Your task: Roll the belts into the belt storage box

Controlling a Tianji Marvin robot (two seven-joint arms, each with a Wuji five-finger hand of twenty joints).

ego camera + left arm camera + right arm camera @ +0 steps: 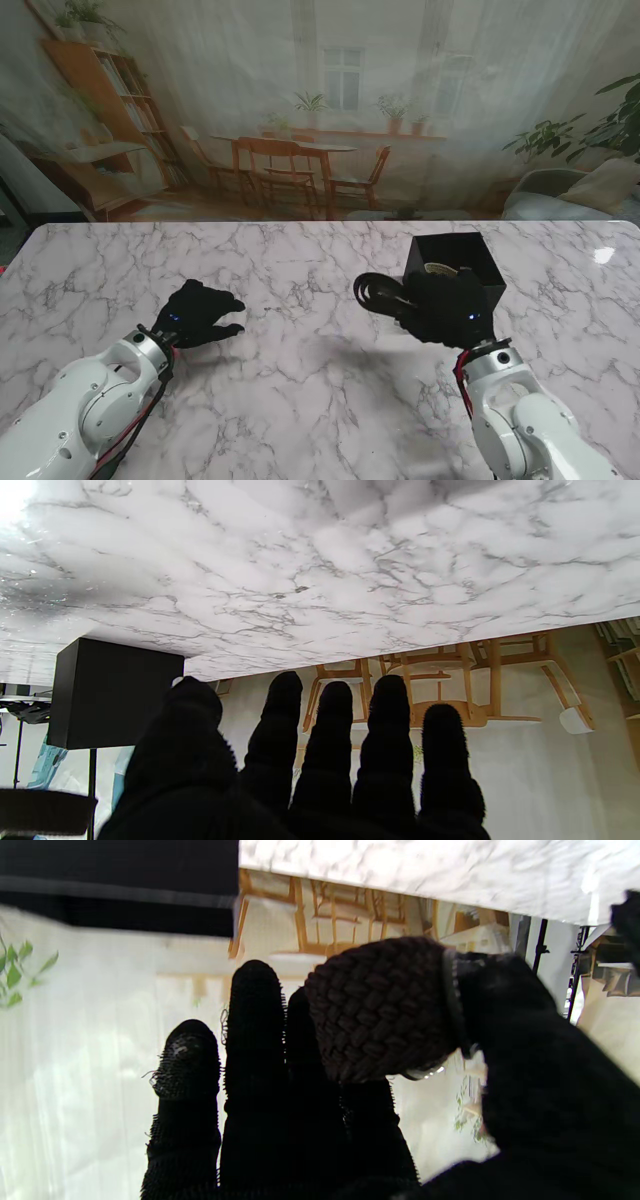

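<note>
Risk at this stage centres on the rolled belt (378, 293), a dark braided coil gripped by the right hand (445, 308) between thumb and fingers, raised off the tabletop (300, 370). In the stand view the coil projects from the left side of the hand, just beside the near-left corner of the belt storage box (455, 268). The box is black and open-topped, standing on the right half of the tabletop; something pale shows inside it, too small to identify.

Probable faults:

- Unrolling. The right wrist view shows the braided coil (380, 1010) pinched only at one end of the roll, near a metal fitting. If the grip slackens, the outer turns are likely to spring loose.
- Rim contact. The coil sits outside the box opening. A descent from this position would likely strike the near wall and could push the light box along the tabletop.
- Partial seating. A coil released while tilted may catch on the rim and hang half out.

The left hand (200, 313) holds nothing, fingers spread and lightly curled, well apart from the box, so it cannot steady it.
</note>
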